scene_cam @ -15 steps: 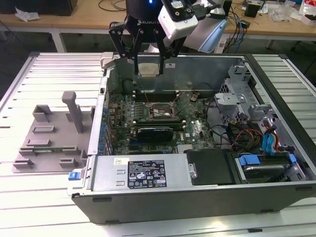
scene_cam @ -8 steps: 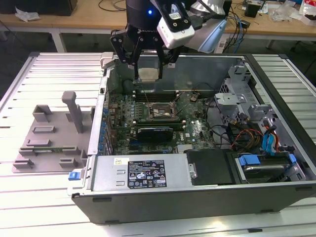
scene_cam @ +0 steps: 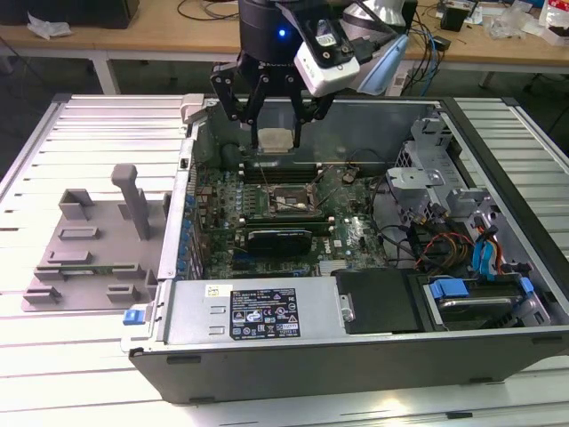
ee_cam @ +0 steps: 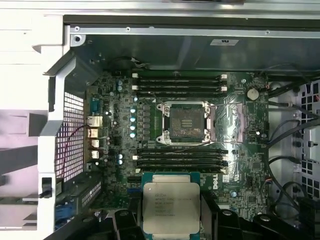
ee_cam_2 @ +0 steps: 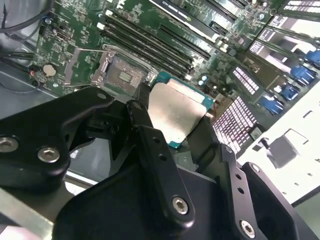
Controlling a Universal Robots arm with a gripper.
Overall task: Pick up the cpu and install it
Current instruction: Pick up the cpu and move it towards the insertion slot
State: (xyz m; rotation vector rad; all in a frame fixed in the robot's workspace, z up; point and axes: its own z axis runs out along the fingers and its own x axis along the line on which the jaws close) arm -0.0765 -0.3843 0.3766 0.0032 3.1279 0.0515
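Exterior view: my pincer [scene_cam: 274,133] is clamped on the cpu [scene_cam: 272,141] by its edges, raised over the open case [scene_cam: 356,329], apart from the socket [scene_cam: 290,201]; second wrist view: the chip sits level between my fingers [ee_cam_2: 150,145]; first wrist view: the socket lies bare; judgement: I should carry it flat, square its corners to the frame, use no force.

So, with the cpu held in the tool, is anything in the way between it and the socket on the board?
Nothing visible is in the way. The tool holds the cpu in the air above the motherboard. In the first wrist view the socket lies uncovered, with no cable or part over it.
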